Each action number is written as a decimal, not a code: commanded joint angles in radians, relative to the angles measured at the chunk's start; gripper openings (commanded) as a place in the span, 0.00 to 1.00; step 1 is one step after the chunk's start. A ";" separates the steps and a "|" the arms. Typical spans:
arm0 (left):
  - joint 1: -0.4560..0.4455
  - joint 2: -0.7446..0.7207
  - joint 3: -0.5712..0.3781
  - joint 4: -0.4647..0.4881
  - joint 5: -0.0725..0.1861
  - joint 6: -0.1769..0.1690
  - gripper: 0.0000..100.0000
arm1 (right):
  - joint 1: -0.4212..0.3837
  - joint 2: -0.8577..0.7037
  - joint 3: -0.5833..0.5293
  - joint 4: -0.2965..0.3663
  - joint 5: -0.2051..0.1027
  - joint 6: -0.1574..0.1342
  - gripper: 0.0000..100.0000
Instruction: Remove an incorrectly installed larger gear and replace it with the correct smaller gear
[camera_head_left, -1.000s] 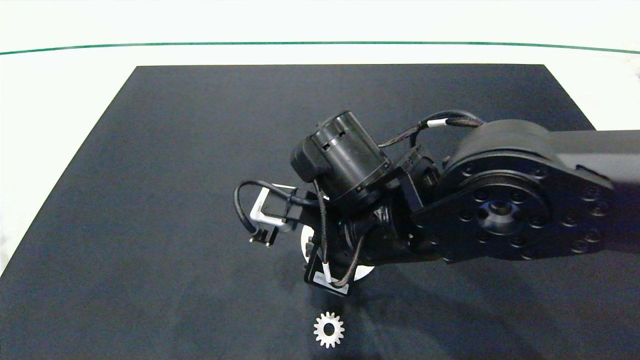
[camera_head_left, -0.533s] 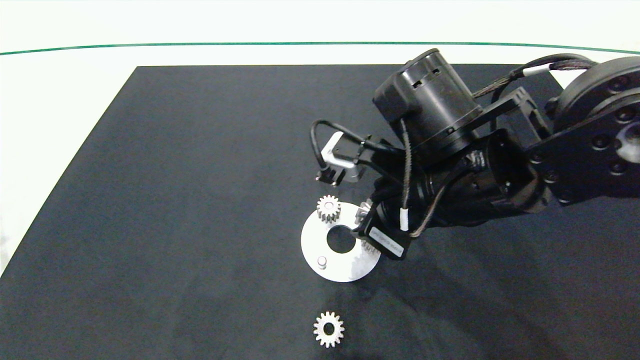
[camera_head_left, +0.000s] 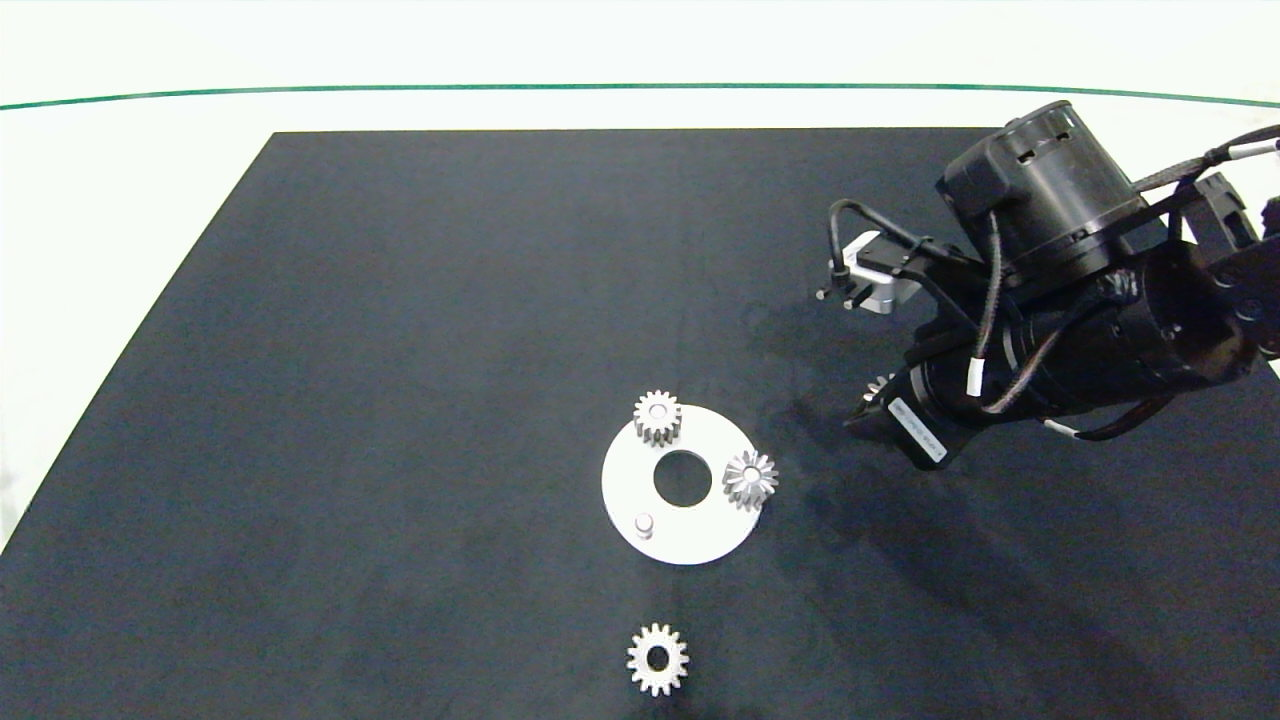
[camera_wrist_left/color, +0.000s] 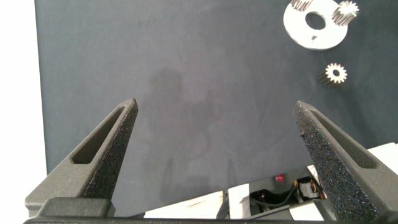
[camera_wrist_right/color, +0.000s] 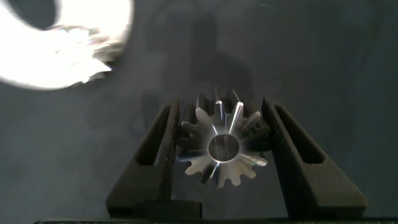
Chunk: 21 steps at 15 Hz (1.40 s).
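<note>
The larger gear (camera_wrist_right/color: 224, 146), thick with pointed teeth and a bright top face, sits clamped between the fingers of my right gripper (camera_wrist_right/color: 221, 111). In the head view this gripper (camera_head_left: 872, 405) hangs over the mat to the right of the white round plate (camera_head_left: 690, 540), with only a few teeth of the larger gear (camera_head_left: 880, 384) showing. The smaller gear (camera_head_left: 657, 659), thick and blunt-toothed, lies flat on the mat in front of the plate. My left gripper (camera_wrist_left/color: 216, 106) is open over bare mat, far from the plate (camera_wrist_left/color: 298, 28) and the smaller gear (camera_wrist_left/color: 336, 73).
On the plate stand a taller blunt-toothed gear (camera_head_left: 657, 417), a pointed-toothed gear (camera_head_left: 750, 478) and a bare peg (camera_head_left: 644, 523), around a round centre hole. The black mat (camera_head_left: 400, 350) lies on a white table.
My right arm has lifted off the plate and swung right and back, carrying the larger gear. The plate, its two gears and the bare peg are now uncovered.
</note>
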 joint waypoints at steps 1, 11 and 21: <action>0.003 -0.001 0.015 0.003 0.002 0.002 1.00 | -0.127 -0.028 0.114 -0.143 -0.024 0.039 0.34; 0.009 0.001 0.030 0.003 0.002 0.005 1.00 | -0.362 -0.057 0.234 -0.231 0.020 0.086 0.34; 0.011 -0.004 0.058 0.001 0.005 0.025 1.00 | -0.431 -0.063 0.352 -0.297 0.045 0.088 0.34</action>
